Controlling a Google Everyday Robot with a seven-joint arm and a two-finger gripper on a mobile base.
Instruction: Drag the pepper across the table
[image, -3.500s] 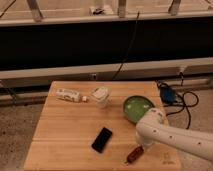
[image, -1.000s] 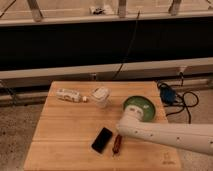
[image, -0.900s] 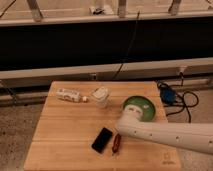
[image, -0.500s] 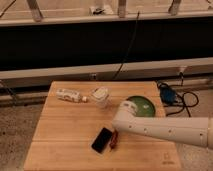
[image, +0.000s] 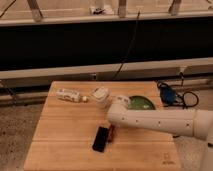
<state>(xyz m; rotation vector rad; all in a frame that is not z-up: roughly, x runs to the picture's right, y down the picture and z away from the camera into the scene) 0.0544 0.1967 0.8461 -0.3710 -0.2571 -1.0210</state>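
Where the white arm reaches in from the right, low over the table (image: 60, 135), its gripper (image: 112, 126) sits at the arm's left end, just right of the black phone (image: 100, 139) that lies near the middle of the front half of the tabletop. The rounded white housing hides the gripper's working end, so I cannot tell whether it is gripping anything or hanging loose.

The pepper (image: 111, 133) shows only as a small dark red sliver right beside the phone's right edge, directly under the gripper and partly covered by it. Whether pepper and phone actually touch is not clear; they are at least very close together.

Behind the phone, toward the far edge of the table, stands a white cup (image: 100, 96), and left of the cup lies a pale bottle (image: 68, 95) on its side. Right of the cup, and behind the arm, a green bowl (image: 140, 103) sits on the table, its near rim cut off by the arm. Beyond the table's far right corner, blue and black cables (image: 172, 96) lie on the floor.
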